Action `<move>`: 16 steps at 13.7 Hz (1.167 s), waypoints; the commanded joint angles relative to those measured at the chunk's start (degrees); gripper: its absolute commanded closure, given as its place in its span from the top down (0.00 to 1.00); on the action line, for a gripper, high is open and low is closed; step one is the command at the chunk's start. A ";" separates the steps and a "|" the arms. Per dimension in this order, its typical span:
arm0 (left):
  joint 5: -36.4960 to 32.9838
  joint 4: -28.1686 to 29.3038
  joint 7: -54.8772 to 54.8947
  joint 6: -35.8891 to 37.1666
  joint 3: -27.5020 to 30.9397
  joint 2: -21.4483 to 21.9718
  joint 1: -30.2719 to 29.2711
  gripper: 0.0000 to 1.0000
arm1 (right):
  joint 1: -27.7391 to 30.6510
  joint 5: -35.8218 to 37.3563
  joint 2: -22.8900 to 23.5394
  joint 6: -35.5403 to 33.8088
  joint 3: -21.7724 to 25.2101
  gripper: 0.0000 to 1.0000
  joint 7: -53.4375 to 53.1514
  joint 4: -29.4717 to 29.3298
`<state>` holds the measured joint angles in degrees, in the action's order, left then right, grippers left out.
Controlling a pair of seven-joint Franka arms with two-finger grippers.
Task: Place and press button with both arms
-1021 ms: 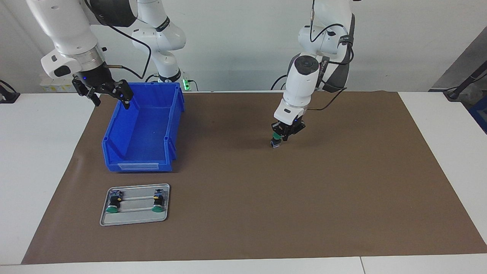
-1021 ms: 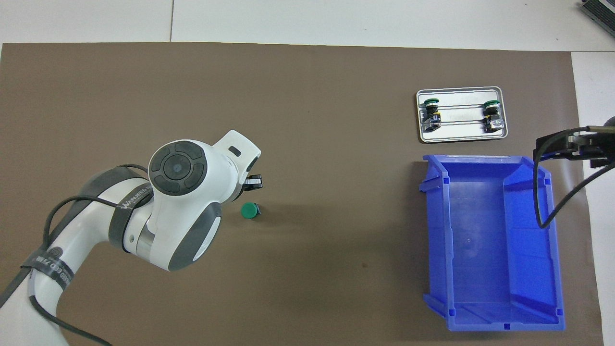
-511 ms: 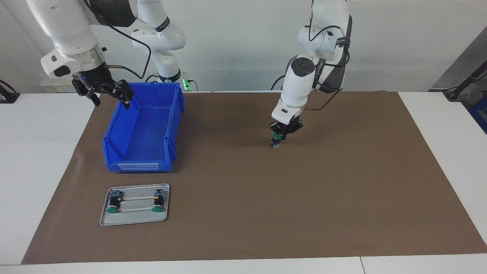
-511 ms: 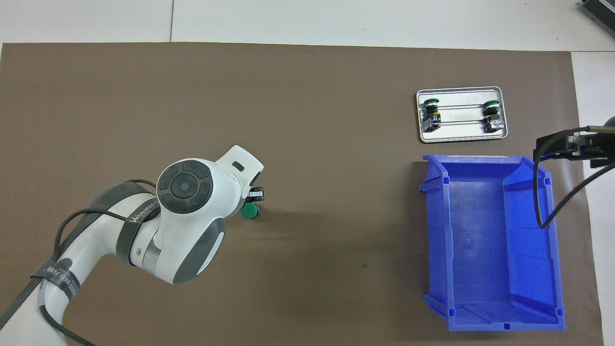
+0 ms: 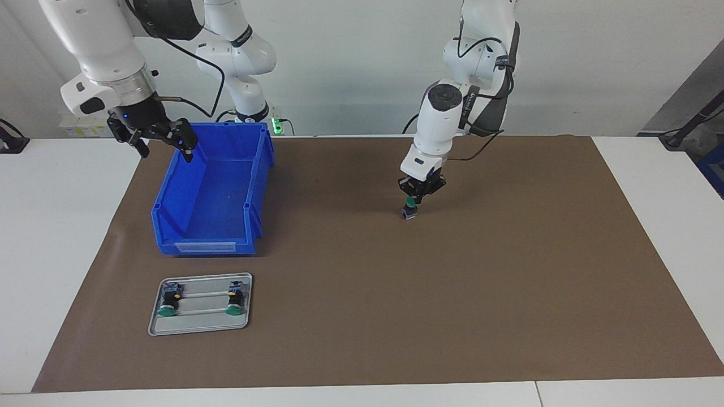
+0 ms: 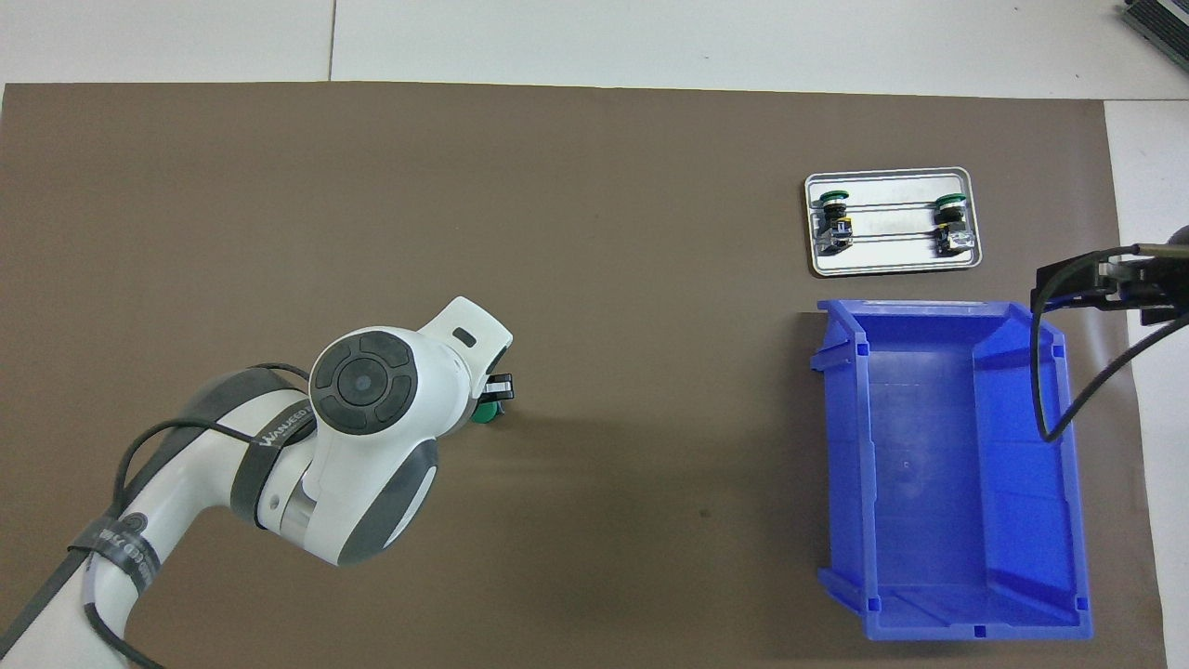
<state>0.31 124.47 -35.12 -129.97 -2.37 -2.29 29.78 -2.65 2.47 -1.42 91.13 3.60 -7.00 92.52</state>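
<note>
Robotics lab: two white arms [image 5: 441, 121] at a mat-covered [image 5: 509, 271] white table [image 5: 667, 192].

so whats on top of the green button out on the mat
The left gripper, shut, sits on the button's green cap. In the overhead view the arm's wrist hides most of the cap; whether it is pressed in cannot be seen.

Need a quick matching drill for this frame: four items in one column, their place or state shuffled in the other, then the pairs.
Items
1. left gripper
2. right gripper
3. blue bin
4. metal tray

States
A. holds two green-capped buttons lying on their sides
B. shut, tips down on the green cap of the upright button
C. empty, on the brown mat
D. open, raised over the bin's rim

Pairs: 1-B, 2-D, 3-C, 4-A
</note>
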 commanded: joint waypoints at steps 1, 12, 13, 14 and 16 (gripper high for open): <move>-1.10 3.58 -2.22 -3.09 0.61 1.93 1.33 0.00 | 0.63 0.08 -0.69 0.37 -0.61 1.00 1.11 0.74; -1.10 7.10 -2.85 -9.68 0.62 0.62 1.51 0.00 | 0.63 0.08 -0.69 0.37 -0.61 1.00 1.20 0.74; -1.10 7.10 -2.50 -9.77 0.62 0.44 1.16 0.00 | 0.63 0.08 -0.69 0.37 -0.61 1.00 1.11 0.74; -1.10 7.10 -2.49 -9.69 0.62 0.27 1.15 0.00 | 0.63 0.08 -0.69 0.37 -0.61 1.00 1.11 0.74; -1.10 5.79 -2.58 -8.81 0.70 0.09 1.15 0.00 | 0.54 0.08 -0.69 0.37 -0.61 1.00 1.11 0.82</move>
<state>0.08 128.95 -36.91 -136.86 -1.98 -1.32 30.46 -2.65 2.47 -1.42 91.13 3.60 -7.00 92.52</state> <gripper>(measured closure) 0.991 0.000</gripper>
